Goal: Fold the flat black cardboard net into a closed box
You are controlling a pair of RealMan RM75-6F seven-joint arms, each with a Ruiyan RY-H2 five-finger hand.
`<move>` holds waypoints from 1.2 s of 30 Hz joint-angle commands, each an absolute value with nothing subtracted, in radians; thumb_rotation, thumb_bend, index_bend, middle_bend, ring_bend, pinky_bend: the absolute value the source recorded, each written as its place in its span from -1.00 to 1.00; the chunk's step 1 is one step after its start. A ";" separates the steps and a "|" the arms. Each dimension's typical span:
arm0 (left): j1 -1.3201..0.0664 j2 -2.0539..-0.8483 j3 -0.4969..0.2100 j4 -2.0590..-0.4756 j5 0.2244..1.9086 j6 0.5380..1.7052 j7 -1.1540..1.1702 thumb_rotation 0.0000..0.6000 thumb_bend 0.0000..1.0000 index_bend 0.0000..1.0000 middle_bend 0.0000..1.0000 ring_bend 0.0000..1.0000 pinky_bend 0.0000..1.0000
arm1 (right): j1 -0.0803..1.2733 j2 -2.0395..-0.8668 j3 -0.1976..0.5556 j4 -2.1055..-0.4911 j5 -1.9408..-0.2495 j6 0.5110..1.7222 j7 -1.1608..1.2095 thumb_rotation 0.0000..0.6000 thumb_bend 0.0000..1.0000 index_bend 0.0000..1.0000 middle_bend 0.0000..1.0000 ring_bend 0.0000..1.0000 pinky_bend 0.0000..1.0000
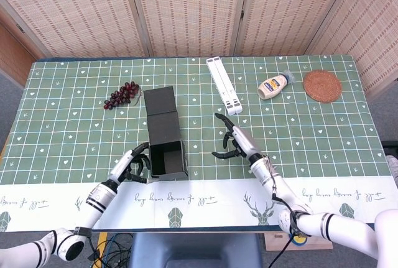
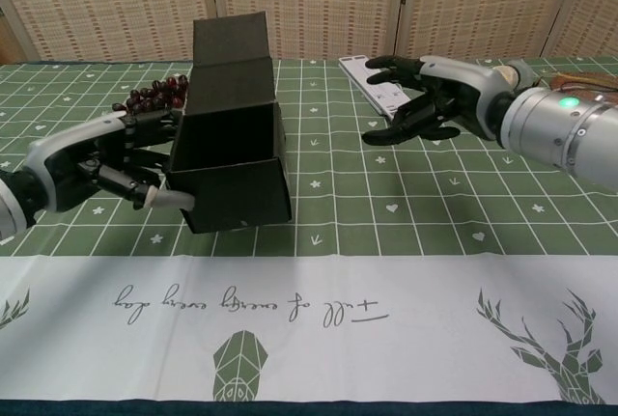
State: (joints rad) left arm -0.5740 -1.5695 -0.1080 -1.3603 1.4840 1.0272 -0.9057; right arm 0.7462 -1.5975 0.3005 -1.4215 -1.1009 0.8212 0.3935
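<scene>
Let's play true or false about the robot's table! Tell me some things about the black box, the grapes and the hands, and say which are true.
1. The left hand touches the black box. True.
2. The right hand holds the box. False: it hovers open, apart from the box.
3. The grapes lie beside the box's far flap. True.
4. The box is closed. False: its lid flap is open.
5. The round mat lies beside the grapes. False: it lies at the table's far right corner.
</scene>
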 commanded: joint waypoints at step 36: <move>-0.626 -1.549 -0.101 -1.450 1.345 0.928 -0.664 1.00 -1.00 -0.26 -0.25 0.07 0.48 | 0.899 -1.652 0.451 -1.556 -1.049 0.638 0.464 1.00 -1.00 -1.00 -0.66 0.27 1.00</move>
State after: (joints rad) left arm -0.6326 -1.5397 -0.0864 -1.4553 1.3731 0.9310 -0.6904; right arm 0.8901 -1.6681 0.4617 -1.5407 -1.0554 0.6548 0.4838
